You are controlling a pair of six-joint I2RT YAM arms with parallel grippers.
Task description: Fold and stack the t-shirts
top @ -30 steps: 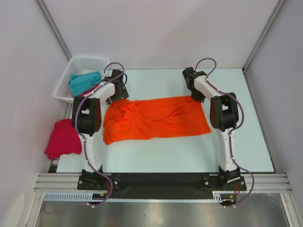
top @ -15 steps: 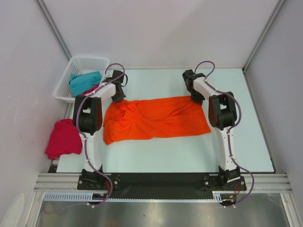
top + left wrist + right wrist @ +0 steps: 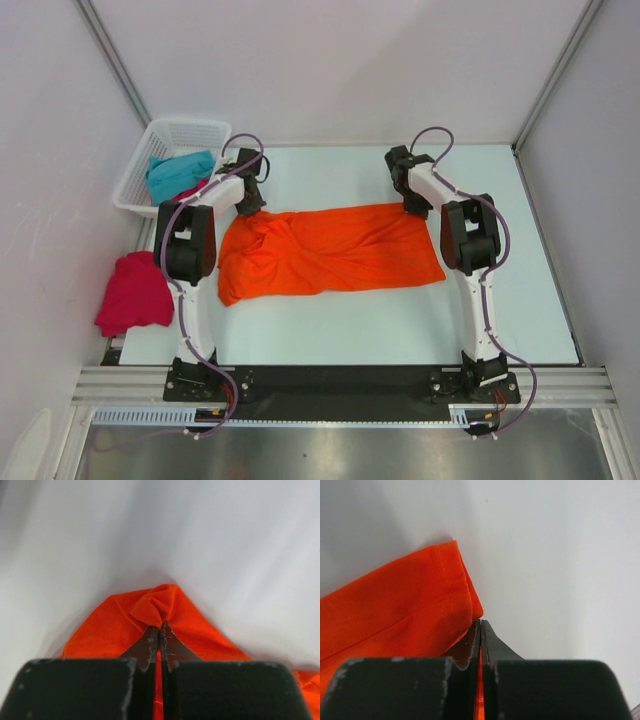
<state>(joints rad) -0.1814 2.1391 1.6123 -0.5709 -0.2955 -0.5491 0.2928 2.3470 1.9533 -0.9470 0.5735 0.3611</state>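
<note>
Spread out and wrinkled on the table, right of the white basket: orange t-shirt. Pinched at the far corner nearest the basket by the left fingers, closed tight on a small peak of cloth. Gripped at the far corner farthest from the basket by the right fingers, likewise closed, hem caught between them. Heaped inside the basket: teal t-shirt. Bunched on the near side of the basket, at the table's left edge: pink t-shirt.
</note>
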